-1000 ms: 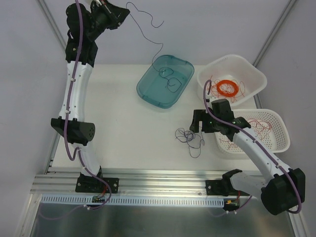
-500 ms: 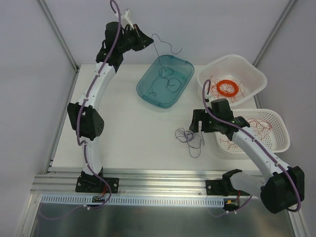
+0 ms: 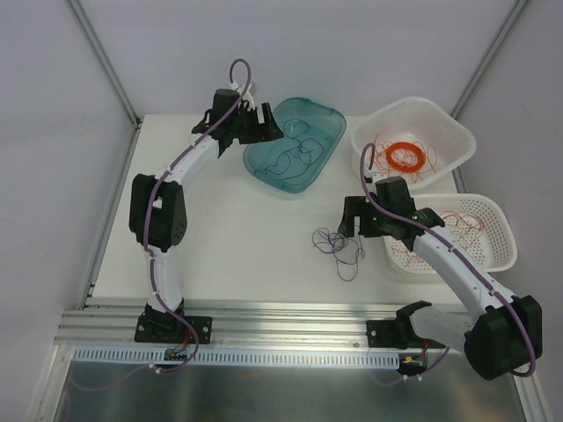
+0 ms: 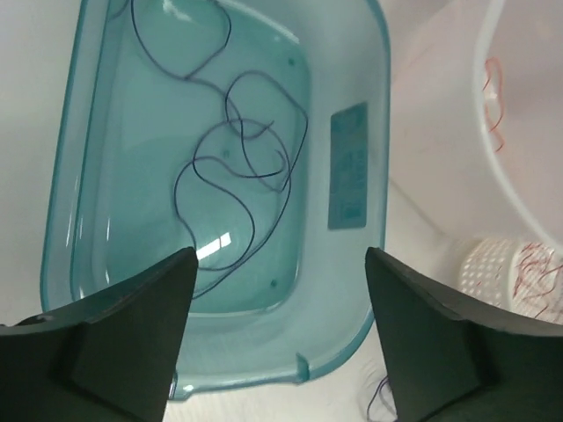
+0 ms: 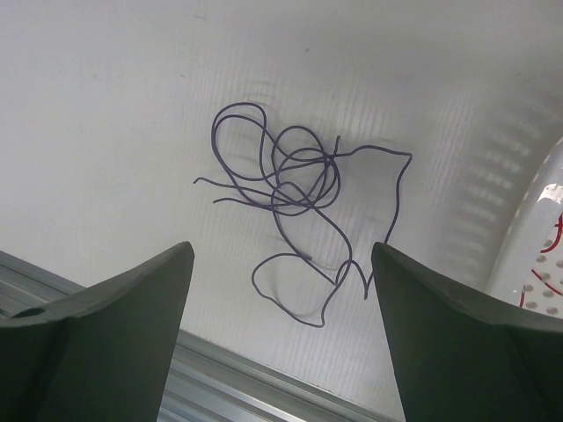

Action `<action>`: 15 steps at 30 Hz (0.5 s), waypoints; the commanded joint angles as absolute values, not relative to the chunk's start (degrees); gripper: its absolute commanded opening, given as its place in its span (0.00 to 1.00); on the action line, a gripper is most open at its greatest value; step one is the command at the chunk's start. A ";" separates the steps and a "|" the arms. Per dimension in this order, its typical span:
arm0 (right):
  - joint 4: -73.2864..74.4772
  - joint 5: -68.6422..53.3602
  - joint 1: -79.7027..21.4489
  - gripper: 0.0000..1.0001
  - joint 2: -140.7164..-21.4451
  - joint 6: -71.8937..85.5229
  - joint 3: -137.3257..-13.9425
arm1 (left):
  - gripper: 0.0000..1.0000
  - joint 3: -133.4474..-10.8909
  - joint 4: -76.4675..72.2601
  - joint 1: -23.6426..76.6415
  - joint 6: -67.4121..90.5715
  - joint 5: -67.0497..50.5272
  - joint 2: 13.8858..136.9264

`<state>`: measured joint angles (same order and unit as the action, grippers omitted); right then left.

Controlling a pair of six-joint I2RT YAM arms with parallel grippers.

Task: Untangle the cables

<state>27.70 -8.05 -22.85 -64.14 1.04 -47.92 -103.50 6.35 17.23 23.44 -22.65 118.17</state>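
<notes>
The left hand (image 4: 280, 259) hangs wide open and empty over the left edge of the teal tub (image 4: 345, 290), where loose dark cables (image 4: 230, 176) lie. The right hand (image 5: 281, 255), equally spread and empty, hovers above a dark purple tangle (image 5: 295, 189) on the tabletop (image 5: 106, 105), left of the white basket (image 5: 538, 255).

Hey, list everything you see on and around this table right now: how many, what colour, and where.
teal bin: one, see-through teal, far middle of the table
dark wires: a few strands, blue-black, inside the teal bin
white tub: one, far right
ring coil: one, bright orange, in the white tub
loose wires: several, red-orange, around the ring coil
perforated basket: one, white, right edge
red wires: several, in the perforated basket
tangle: one, dark purple-blue, on the table left of the basket
rail: one, silver, near edge
left tool: black, open, over the teal bin
right tool: black, open, facing the tangle
</notes>
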 commanded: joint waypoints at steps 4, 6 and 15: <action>28.91 -6.24 -22.59 0.82 -65.03 1.49 -48.43 | 0.88 -89.93 5.09 21.09 14.86 -22.15 101.70; 29.44 -5.98 -22.50 0.81 -66.00 1.50 -48.43 | 0.90 -84.15 5.45 23.20 13.72 -21.80 97.31; 25.94 -6.76 -22.24 0.57 -73.91 -2.19 -47.11 | 0.95 -64.61 6.68 30.58 15.02 -18.46 84.03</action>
